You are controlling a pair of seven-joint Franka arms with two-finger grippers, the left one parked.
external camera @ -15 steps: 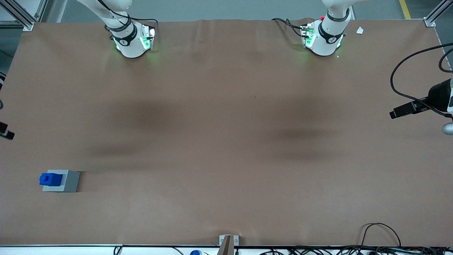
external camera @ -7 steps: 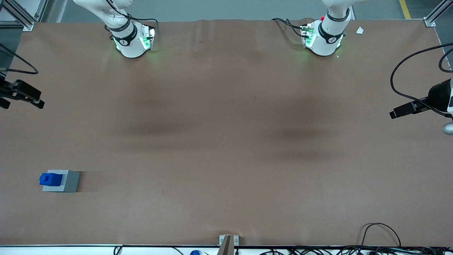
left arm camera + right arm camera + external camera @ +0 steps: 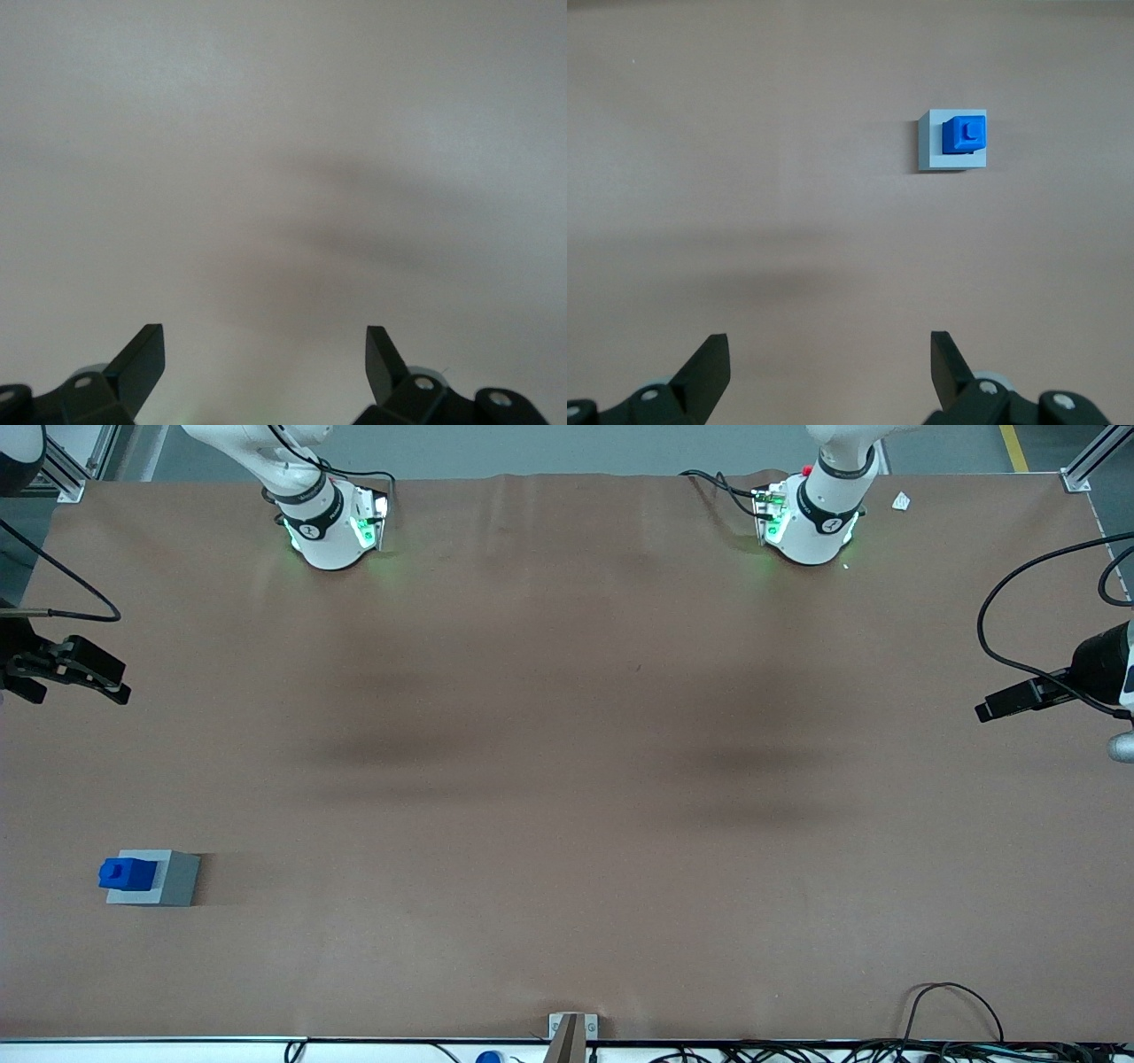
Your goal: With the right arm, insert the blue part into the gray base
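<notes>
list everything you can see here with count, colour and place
blue part: one, bright blue, sitting in the gray base, at the working arm's end of the table
gray base: one, light gray, on the table, near the front camera
table: one, brown cover
paper scrap: one, white, by the parked arm's base
cables: several, black, along the table edge nearest the front camera
grippers: two, black, open, raised and apart from the blue part, farther from the front camera
</notes>
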